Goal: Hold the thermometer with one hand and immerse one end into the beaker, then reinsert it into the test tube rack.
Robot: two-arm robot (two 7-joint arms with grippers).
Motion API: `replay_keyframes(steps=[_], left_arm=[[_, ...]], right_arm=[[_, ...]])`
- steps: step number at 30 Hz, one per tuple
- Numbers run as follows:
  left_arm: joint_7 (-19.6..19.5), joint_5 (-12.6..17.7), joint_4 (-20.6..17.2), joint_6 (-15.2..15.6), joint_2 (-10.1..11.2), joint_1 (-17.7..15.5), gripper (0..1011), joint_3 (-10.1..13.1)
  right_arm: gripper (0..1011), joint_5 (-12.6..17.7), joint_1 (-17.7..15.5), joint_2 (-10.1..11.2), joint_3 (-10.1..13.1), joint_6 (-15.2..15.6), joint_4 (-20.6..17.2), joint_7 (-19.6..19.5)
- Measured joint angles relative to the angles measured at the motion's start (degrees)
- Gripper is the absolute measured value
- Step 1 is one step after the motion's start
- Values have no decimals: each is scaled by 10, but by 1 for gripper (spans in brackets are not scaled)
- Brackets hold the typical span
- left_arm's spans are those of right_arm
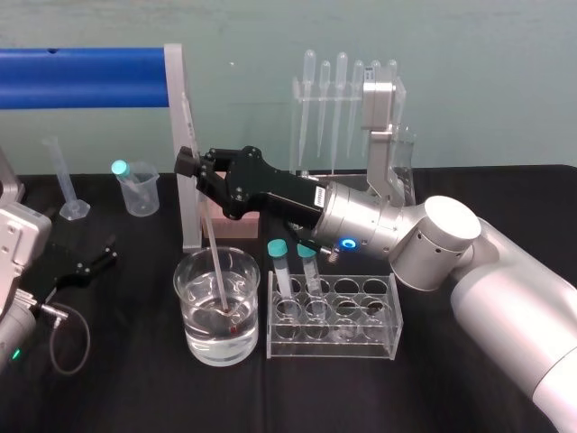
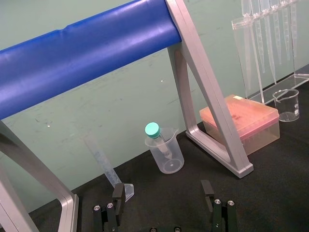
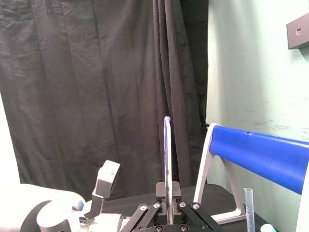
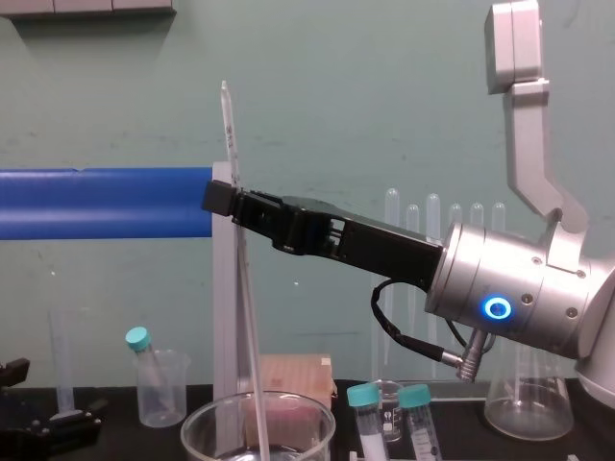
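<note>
Over in the head view we've got the right gripper (image 1: 192, 168) clamped on the thermometer (image 1: 211, 236), which leans with its lower end down in the water of the beaker (image 1: 185, 311), just left of the test tube rack (image 1: 389, 311), while the left gripper (image 1: 106, 251) sits low at the table's (image 1: 135, 388) left side. On to the left wrist view, where we see that gripper's jaws standing well apart, and in the right wrist view the jaws pinch the thermometer, its top rising straight above them. From the chest we watch the thermometer slant down past the gripper into the beaker's mouth.
</note>
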Motion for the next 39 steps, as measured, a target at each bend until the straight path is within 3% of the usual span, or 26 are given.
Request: replay_keyframes(steps=[39], left_arm=[[0, 0, 0, 0, 0, 0, 1008, 0]], right_arm=[[57, 1, 1, 0, 0, 2, 1, -1]])
